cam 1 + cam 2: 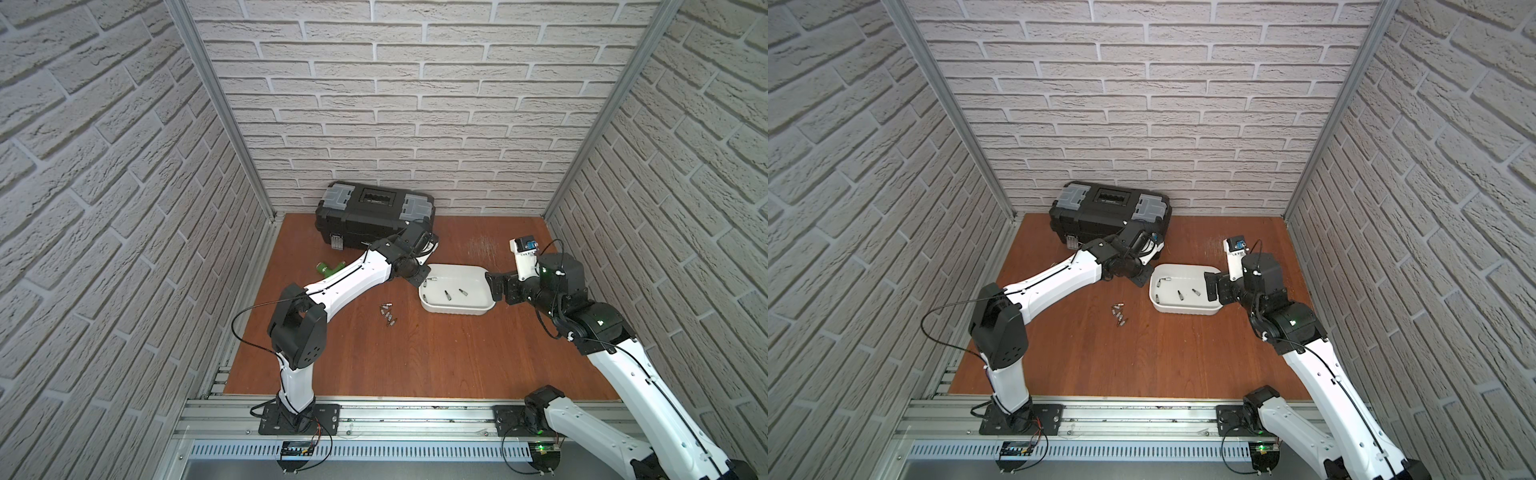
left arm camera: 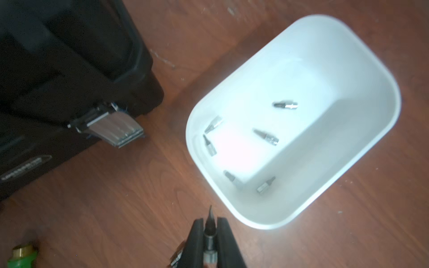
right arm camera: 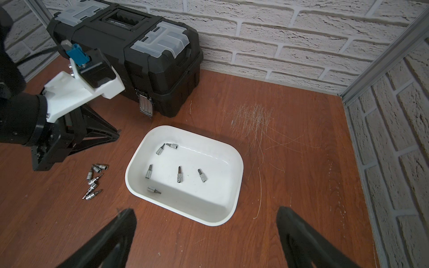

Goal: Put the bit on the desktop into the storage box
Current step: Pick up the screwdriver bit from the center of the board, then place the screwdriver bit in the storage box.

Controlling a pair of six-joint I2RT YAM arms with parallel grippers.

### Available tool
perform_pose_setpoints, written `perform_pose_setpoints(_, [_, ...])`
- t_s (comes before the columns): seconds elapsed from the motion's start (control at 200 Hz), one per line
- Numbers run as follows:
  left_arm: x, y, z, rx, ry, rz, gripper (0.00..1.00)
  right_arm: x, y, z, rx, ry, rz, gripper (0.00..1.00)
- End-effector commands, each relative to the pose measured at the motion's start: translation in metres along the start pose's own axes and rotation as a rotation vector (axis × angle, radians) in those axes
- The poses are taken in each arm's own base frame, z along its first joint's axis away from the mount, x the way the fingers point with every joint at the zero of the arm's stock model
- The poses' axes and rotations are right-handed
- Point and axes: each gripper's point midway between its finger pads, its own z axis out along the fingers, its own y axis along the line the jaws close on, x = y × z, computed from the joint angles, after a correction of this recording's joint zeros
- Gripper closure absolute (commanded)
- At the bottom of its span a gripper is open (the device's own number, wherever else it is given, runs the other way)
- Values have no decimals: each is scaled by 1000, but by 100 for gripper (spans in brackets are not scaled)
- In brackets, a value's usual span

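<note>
Six bits [image 3: 179, 174] lie scattered on the floor of the white storage box [image 3: 204, 201], which sits on the reddish-brown table [image 3: 301, 185] in front of the black toolbox [image 3: 144, 58]. In the left wrist view the left gripper [image 2: 210, 220] is clamped narrowly on a seventh bit [image 2: 209, 241], whose dark tip pokes out past the fingertips. It hovers over the table just outside the box's rim, between the box and the loose bits. A loose cluster of bits [image 3: 94, 181] rests on the table beside the box, on the left arm's side, apart from its wall. The right gripper [image 3: 206, 210] stands wide apart and holds nothing, at the opposite end of the box. A scuffed pale patch [image 3: 253, 118] marks the table behind the box, and a green fitting [image 1: 328, 268] lies near the toolbox.
</note>
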Motion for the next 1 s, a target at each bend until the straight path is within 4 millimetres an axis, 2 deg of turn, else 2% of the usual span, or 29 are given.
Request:
perform_pose_setpoints(0.0, [-7,-8,10,10,14,27,89,-6,-3,-4,12,-39,21,1])
perform_pose_setpoints(0.305, [-20,-30,39,70,25,60,89,-6,-5,-11,18,-57,25,1])
perform_pose_setpoints(0.565, [-16,-43,66,99,63,73,89,-7,-6,-13,22,-61,19,1])
perform_pose_setpoints(0.995, [-5,-52,105,138,125,57,89,-8,-6,-12,21,-60,19,1])
